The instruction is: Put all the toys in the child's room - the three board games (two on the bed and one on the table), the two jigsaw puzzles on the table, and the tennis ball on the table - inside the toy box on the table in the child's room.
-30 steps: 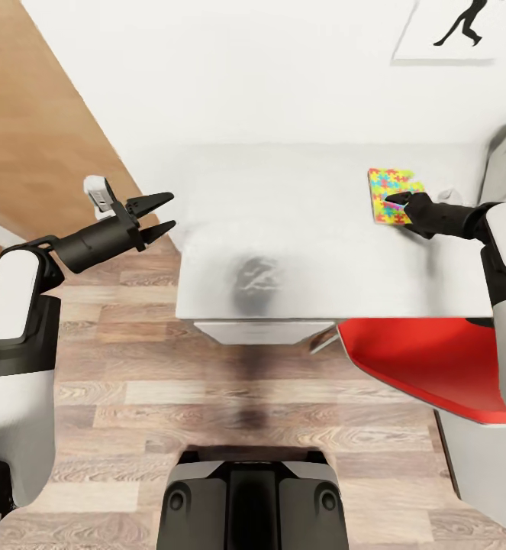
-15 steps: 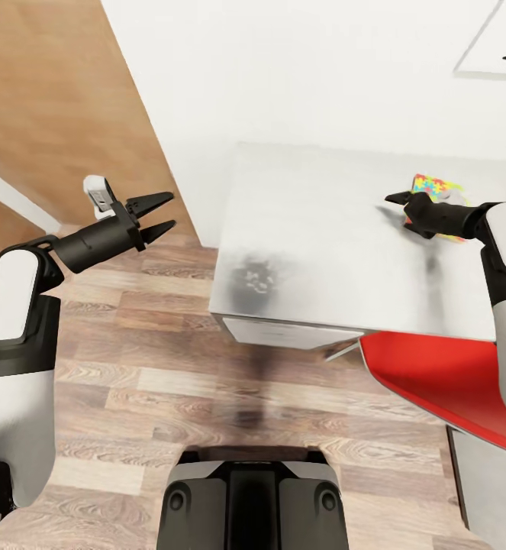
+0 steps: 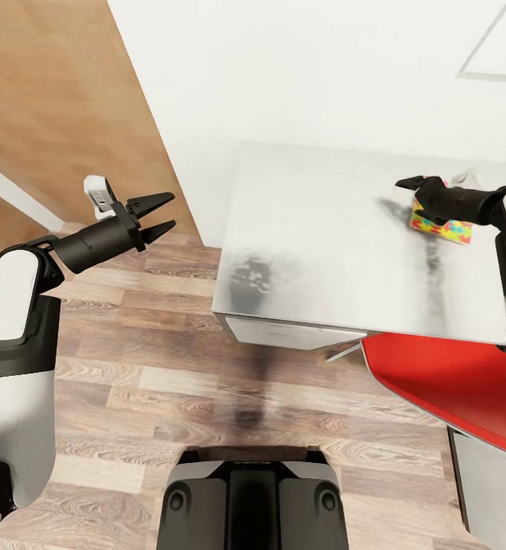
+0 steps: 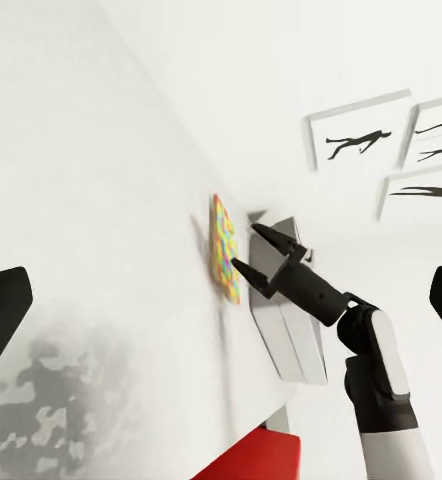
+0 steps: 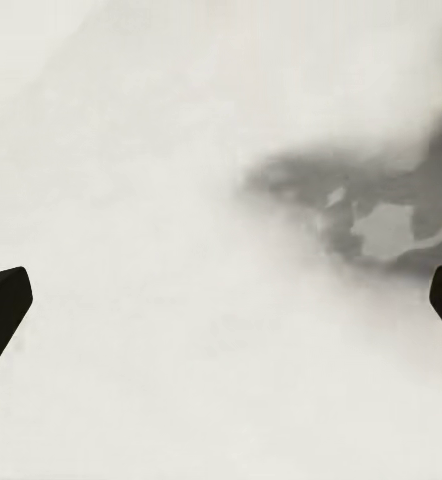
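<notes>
The jigsaw puzzle (image 3: 439, 226) lies flat on the table (image 3: 321, 244), near its far edge by the wall. My right pincer (image 3: 419, 192) hangs just over the puzzle's far left part, fingers apart, clamped on nothing, I judge to line up a pinch. My left pincer (image 3: 159, 213), well clear of the puzzle and off the table's end, is also spread and idle.

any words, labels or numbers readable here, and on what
None can be read.
Posters: black athlete silhouettes, no lettering.
Puzzle under the right gripper: coloured pieces, no text.
Table, left gripper: no markings.
</notes>
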{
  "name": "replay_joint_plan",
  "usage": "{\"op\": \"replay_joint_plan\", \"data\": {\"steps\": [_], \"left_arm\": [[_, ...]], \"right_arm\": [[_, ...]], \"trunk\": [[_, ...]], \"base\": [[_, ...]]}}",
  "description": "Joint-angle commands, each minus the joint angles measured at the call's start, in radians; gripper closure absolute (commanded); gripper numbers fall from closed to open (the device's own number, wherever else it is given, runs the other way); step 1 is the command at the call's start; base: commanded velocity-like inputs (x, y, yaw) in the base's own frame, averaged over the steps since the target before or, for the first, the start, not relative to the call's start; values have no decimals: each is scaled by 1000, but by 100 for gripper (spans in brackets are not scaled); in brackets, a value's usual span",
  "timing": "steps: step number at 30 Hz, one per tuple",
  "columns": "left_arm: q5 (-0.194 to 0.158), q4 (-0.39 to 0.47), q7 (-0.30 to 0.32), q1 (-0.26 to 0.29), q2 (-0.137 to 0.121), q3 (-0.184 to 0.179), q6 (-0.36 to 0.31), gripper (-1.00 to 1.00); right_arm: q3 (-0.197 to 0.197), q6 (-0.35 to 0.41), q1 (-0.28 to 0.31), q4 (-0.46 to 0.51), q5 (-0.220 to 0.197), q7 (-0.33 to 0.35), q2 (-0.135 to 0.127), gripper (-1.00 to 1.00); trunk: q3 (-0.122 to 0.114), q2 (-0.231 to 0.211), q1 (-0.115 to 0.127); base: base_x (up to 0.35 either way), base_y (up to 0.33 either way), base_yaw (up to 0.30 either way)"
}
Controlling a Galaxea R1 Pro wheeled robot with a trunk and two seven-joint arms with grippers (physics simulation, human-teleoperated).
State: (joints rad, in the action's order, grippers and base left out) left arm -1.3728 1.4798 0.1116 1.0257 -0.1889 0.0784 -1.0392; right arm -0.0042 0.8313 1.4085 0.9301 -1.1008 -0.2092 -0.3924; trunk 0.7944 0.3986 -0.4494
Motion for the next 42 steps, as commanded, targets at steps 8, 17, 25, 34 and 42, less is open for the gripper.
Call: {"op": "replay_joint_plan", "data": {"steps": [8,17,25,34,42], "left_arm": [[11,0,10,0,0,0,-4,-100],[11,0,10,-1,1,0,-4,-100],[11,1,10,-2,1,-1,-4,-100],[11,1,11,-4,1,-2,-4,-100],[11,1,11,-5,1,-2,-4,-100]], "right_arm": [[1,12,44,19,-7,-12,-23,-100],[3,18,63,30,-6,-13,-63,-100],[6,19,69,34,-4,-17,-98,-100],[11,14,66,32,-2,-18,-122,-100],[16,11,60,25,22,-17,-129,-100]], "trunk": [[1,1,-1],[1,1,-1],[1,1,-1],[1,1,-1],[1,1,-1]], "base": [[0,0,7],[0,0,2],[0,0,0],[47,-18,0],[164,-116,0]]}}
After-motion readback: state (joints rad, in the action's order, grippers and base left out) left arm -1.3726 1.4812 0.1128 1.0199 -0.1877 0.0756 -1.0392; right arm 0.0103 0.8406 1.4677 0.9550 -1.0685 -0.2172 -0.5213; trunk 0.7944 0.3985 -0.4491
